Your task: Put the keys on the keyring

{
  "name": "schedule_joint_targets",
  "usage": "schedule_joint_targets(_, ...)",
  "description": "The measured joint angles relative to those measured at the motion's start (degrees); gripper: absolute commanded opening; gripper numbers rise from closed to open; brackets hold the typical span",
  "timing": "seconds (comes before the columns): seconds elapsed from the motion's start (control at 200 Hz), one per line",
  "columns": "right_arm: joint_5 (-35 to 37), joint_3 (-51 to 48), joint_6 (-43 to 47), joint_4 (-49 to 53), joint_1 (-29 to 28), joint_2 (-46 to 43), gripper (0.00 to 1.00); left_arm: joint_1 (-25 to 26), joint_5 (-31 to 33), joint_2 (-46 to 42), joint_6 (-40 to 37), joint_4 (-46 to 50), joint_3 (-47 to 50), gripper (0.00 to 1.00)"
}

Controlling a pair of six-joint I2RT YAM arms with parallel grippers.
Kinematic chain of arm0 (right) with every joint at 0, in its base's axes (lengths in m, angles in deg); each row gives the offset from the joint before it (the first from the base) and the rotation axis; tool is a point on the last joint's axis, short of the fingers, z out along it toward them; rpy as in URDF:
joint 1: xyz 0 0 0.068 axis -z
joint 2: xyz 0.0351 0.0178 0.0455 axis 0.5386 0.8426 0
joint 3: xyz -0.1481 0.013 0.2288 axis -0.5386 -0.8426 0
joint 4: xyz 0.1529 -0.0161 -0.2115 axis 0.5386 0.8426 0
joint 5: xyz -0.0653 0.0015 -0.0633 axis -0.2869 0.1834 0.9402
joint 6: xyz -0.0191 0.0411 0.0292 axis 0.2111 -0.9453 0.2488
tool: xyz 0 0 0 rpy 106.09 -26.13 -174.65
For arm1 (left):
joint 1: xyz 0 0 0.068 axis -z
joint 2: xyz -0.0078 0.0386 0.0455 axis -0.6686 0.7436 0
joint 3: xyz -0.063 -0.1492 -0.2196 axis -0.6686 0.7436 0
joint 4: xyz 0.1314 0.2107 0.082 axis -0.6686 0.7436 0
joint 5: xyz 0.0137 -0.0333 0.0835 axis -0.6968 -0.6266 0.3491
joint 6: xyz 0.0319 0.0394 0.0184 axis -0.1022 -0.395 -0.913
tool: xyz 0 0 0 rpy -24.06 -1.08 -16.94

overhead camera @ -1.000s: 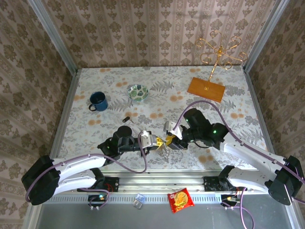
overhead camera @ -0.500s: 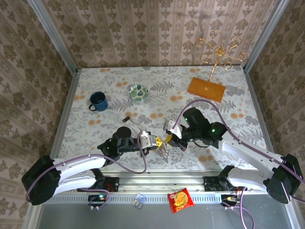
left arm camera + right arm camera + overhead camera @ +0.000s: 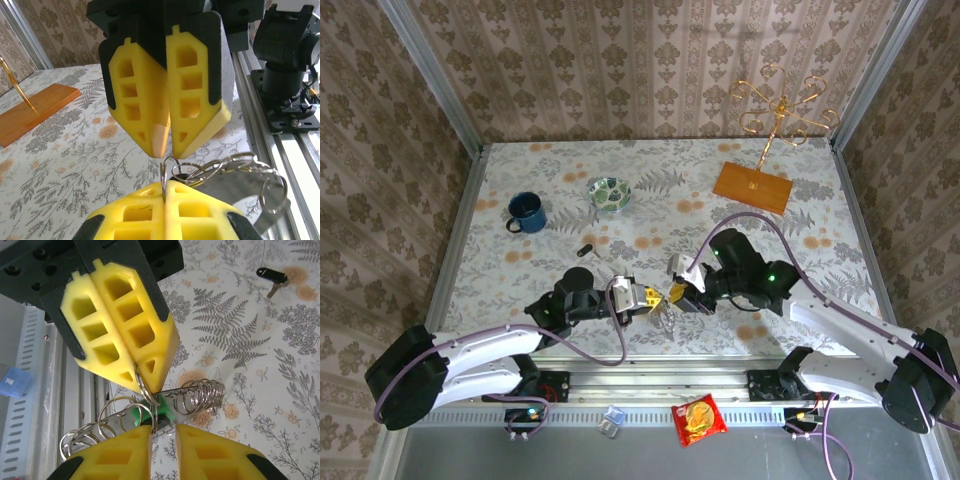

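Shifted only slightly against a second ago: a small nudge of the right arm in the overhead view, with the right gripper (image 3: 677,293) and left gripper (image 3: 649,298) meeting tip to tip just as then, low over the pale floral tabletop (image 3: 670,170), close to its near edge.

Left gripper: yellow fingers pressed fully together, pinching the thin grey metal keyring (image 3: 163,175) by its wire and holding that loop on edge, upright, aimed straight at the right gripper's tips. Trailing off to one side of the pinch, a cluster of smaller grey split rings (image 3: 202,396) and a flat grey metal band (image 3: 260,202), hanging free above the tabletop.

Right gripper: yellow fingers parted by a narrow slit, nose to nose with the left one, tips just at the loop. Nothing between those tips; the small key with the bright green head (image 3: 162,416) hanging below, among the rings and band. Cannot tell its long axis, with the blade lost among rings and band.

Well apart from both grippers, beyond and to the side of the left one, the small black key (image 3: 271,275), lying flat on the tabletop. Nearer the left arm by the overhead view, though that gripper already occupied.

Likely next: the right gripper closing on the loop as the left lets go, a matter of fine alignment between two sets of tips already almost in contact.
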Motion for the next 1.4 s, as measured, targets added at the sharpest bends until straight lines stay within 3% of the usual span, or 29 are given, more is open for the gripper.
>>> schedule_joint_targets(0.52,-3.89,-1.03,0.0,-5.27,0.0,0.52,0.22,0.0,-1.27,4.83,4.96,-10.99,1.55,0.0)
schedule_joint_targets(0.595,-4.02,-1.16,0.04,-5.55,0.0,0.9,0.17,0.0,-1.25,4.96,5.22,-11.23,1.77,0.0)
schedule_joint_targets(0.71,-4.02,-1.18,1.29,-5.75,0.11,1.44,0.0,-0.02,-1.25,5.16,5.66,-11.67,2.25,0.0)
schedule_joint_targets(0.75,-4.04,-1.18,1.11,-5.68,0.17,1.68,0.0,-0.07,-1.22,5.2,5.9,-11.61,2.32,0.0)
schedule_joint_targets(0.935,-3.96,-0.24,3.74,-4.11,0.15,2.8,0.0,-0.22,-0.52,5.01,6.32,-11.37,2.58,0.19)
schedule_joint_targets(1.4,2.78,11.23,13.16,11.43,-3.93,8.46,0.0,-0.22,1.75,-0.28,0.15,6.71,-3.21,0.19)
